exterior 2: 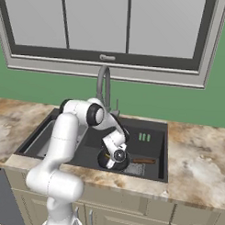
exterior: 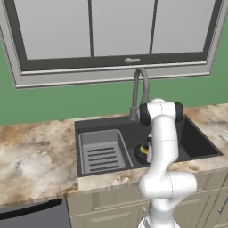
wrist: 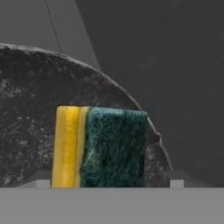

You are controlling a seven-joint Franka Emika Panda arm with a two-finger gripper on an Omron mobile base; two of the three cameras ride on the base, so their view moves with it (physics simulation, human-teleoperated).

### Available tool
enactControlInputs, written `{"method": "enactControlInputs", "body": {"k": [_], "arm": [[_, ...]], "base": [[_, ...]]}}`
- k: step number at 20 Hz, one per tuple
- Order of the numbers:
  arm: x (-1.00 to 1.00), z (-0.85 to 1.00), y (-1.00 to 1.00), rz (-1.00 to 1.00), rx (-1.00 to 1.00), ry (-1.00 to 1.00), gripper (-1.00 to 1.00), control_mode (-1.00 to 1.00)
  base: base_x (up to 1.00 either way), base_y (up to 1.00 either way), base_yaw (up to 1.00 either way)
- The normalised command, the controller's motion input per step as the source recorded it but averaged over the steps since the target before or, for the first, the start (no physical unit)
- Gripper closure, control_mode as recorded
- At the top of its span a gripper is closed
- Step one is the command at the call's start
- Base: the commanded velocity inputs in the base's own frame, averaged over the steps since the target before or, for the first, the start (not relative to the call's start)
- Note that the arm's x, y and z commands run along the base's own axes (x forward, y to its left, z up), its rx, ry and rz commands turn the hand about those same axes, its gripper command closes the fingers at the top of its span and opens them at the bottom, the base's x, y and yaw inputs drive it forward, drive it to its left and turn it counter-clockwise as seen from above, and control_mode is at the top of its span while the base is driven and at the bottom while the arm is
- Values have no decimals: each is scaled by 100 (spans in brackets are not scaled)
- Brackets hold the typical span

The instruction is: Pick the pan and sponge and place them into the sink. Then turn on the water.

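The black pan [wrist: 30,131] lies on the floor of the dark sink [exterior: 196,142], its brownish handle [exterior 2: 144,160] pointing right. The yellow and dark green sponge [wrist: 103,146] stands on its edge inside the pan. My gripper [exterior 2: 116,161] reaches down into the basin right over the pan. In the hand view its fingertips [wrist: 176,183] stand on either side of the sponge, with a gap on the green side. The jaws are open and hold nothing. From the left base view a bit of the sponge [exterior: 144,150] and pan [exterior: 139,156] peeks out beside my forearm. The water is out of view.
A grey ribbed rack insert [exterior: 101,151] fills the basin's left part. The grey gooseneck faucet [exterior: 139,84] rises behind the sink under the window. A square drain grate [exterior 2: 136,168] lies right of the pan. Marble counter [exterior: 35,151] flanks the sink on both sides.
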Motion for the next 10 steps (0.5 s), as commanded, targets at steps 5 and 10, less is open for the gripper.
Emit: {"method": "enactControlInputs", "body": {"k": [5, 10], "arm": [[-7, 6, -3, 1, 1, -11, -100, -100], [-11, 30, -4, 1, 5, -3, -100, -100]], "base": [[0, 0, 0], [0, 0, 0]]}}
